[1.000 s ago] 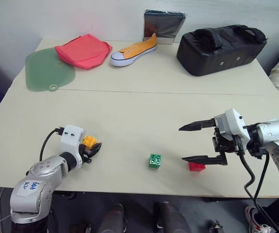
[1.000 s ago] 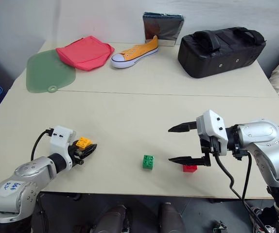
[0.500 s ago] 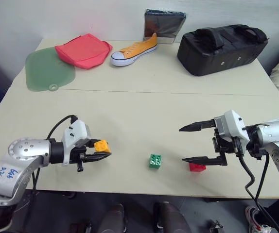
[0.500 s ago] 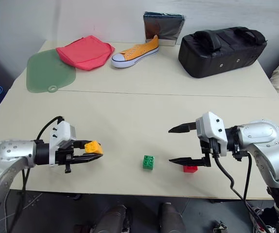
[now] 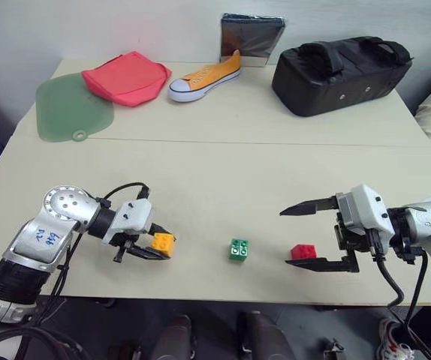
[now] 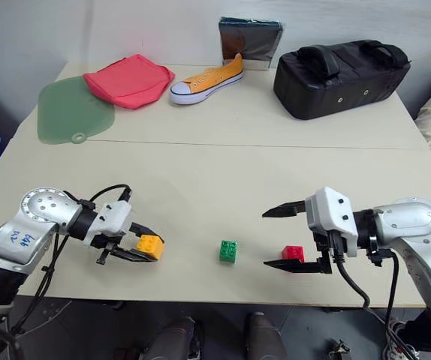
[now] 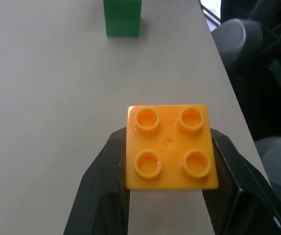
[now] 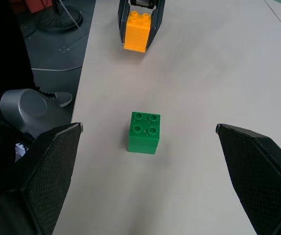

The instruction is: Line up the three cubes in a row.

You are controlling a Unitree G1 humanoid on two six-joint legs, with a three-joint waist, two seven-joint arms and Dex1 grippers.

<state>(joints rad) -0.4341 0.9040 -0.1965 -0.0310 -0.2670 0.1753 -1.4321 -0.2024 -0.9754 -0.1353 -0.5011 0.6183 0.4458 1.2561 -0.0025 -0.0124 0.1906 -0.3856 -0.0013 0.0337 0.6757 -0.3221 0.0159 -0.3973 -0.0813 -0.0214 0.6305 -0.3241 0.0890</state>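
Left gripper (image 5: pixel 155 247) clamps the small yellow-orange studded plastic brick (image 7: pixel 170 147), left of the green studded plastic brick (image 5: pixel 239 249). Right gripper (image 5: pixel 313 236) stands wide apart, empty; the red studded plastic brick (image 5: pixel 302 251) lies just right of the green one, on the beige table (image 5: pixel 223 165).

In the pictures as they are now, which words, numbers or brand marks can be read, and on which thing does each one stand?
Handwritten blue marks on a white label on the robot's left arm: too blurred to read for certain.
Orange canvas sneaker with white sole: no readable brand.
Black fabric duffel bag: no readable label.
Yellow-orange studded plastic brick, green studded plastic brick, red studded plastic brick: no text.
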